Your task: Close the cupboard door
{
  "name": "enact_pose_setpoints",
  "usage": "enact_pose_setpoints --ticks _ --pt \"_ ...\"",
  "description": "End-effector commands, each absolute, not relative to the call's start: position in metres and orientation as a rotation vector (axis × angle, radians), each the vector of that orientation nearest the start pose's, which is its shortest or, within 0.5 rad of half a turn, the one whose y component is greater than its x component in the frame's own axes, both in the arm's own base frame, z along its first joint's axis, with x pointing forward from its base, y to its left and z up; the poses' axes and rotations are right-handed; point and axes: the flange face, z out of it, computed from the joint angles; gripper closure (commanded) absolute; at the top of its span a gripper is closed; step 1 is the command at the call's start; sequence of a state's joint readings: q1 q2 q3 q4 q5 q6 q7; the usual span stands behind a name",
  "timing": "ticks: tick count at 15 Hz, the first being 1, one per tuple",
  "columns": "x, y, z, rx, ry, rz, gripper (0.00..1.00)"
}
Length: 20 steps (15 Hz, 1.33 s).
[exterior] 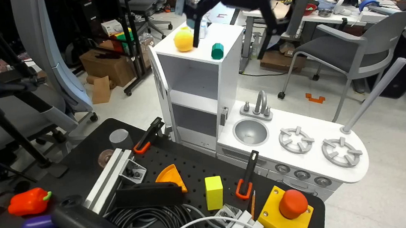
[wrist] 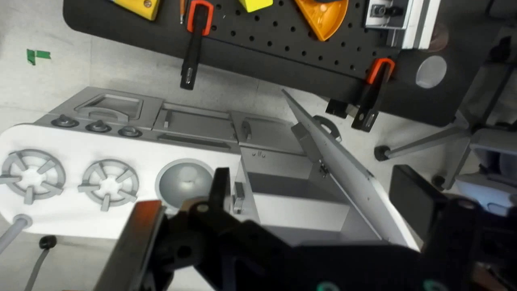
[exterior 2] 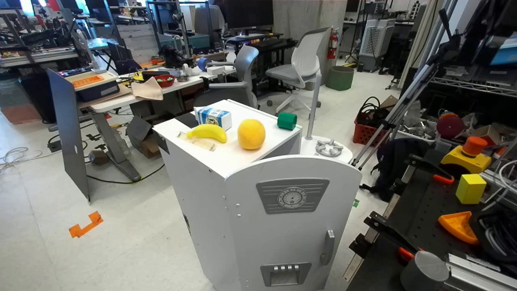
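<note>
The cupboard (exterior: 230, 62) is a tall white cabinet with its grey shelved interior exposed. Its cupboard door (exterior: 162, 92) stands open, swung out from the cupboard's side. In an exterior view the door's front panel (exterior 2: 242, 242) shows a grey handle (exterior 2: 328, 247) near its free edge. My gripper (exterior: 229, 52) is open and empty, high over the cupboard. In the wrist view the spread fingers (wrist: 311, 171) frame the open interior, with the door panel (wrist: 343, 161) running diagonally near the right finger. I see no contact with the door. The gripper is out of view in an exterior view.
An orange (exterior 2: 251, 134), banana (exterior 2: 208, 132), carton (exterior 2: 213, 117) and green cup (exterior 2: 287, 121) sit on the cupboard top. The sink counter (exterior: 275, 121) joins the cupboard. A black table with clamps (exterior: 148, 134) stands close to the door's free side.
</note>
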<state>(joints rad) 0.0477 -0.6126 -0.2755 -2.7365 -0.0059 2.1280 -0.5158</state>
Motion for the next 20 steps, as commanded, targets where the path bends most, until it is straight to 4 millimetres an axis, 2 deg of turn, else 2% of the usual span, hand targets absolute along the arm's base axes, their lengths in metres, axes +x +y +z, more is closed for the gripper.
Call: enact_pose_setpoints --ticks 1,4,9,12,14,20 --pt "0.350 -0.027 0.358 -2.945 -0.608 0.072 0.00" --pt "0.350 0.015 0.329 -2.960 -0.720 0.182 0.00" --pt "0.344 0.074 0.299 -2.972 -0.854 0.287 0.00" --pt "0.348 0.101 0.282 -3.005 -0.860 0.253 0.00" --pt "0.353 0.111 0.271 -3.034 -0.849 0.200 0.00" --pt "0.378 0.151 0.240 -3.091 -0.793 0.130 0.00"
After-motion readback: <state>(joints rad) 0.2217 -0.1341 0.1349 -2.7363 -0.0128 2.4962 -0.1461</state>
